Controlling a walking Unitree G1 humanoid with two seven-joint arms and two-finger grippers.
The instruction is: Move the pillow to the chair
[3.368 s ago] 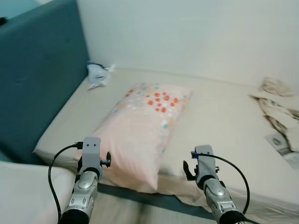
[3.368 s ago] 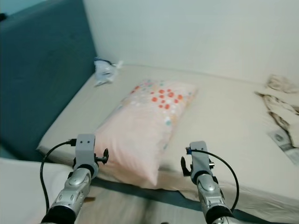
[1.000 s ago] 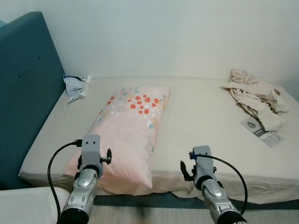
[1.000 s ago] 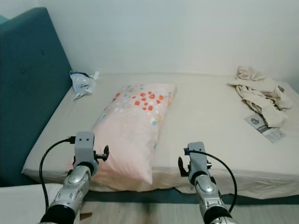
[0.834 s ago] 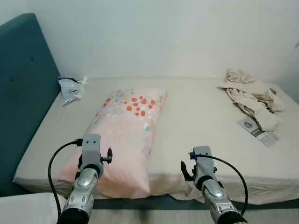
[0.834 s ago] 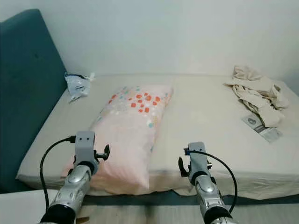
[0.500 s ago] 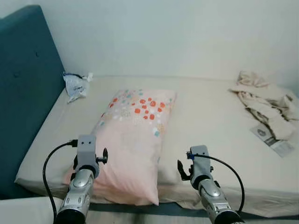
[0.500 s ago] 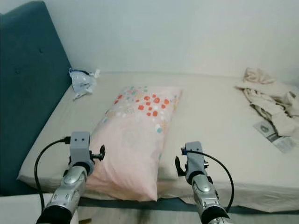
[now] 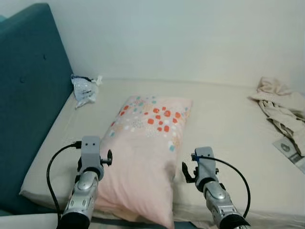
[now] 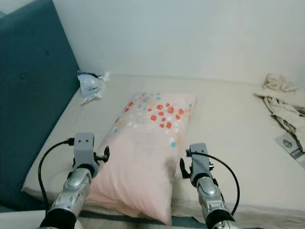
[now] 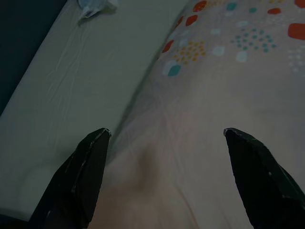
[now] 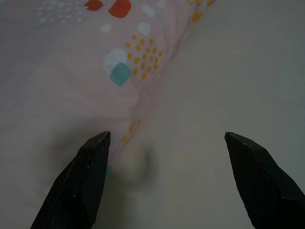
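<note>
Pink pillow [image 9: 145,152] with red, teal and yellow dots lying lengthwise on the beige bed [image 9: 224,129], near end reaching the front edge of the mattress, far end pointing toward the white wall [image 9: 181,38]. Both arms raised in front, one on each side of the pillow's near half.

Left tool [image 11: 164,179] hovering over the pillow's left edge, black fingers [image 11: 78,183] spread wide; one finger above the bare sheet, the other above the pink fabric. No contact visible.

Right tool [image 12: 167,181] poised at the pillow's right edge, fingers [image 12: 259,181] likewise spread wide; one over the pillow's border, the other over the sheet. A faint shadow under it on the pillow's seam.

Teal upholstered headboard [image 9: 26,100] along the left of the bed. Crumpled pale plastic bag [image 9: 85,89] in the far left corner, beside the headboard, well apart from the pillow. Heap of beige clothes [image 9: 281,107] at the right edge of the bed, with a printed leaflet [image 9: 289,150] just in front of it.
</note>
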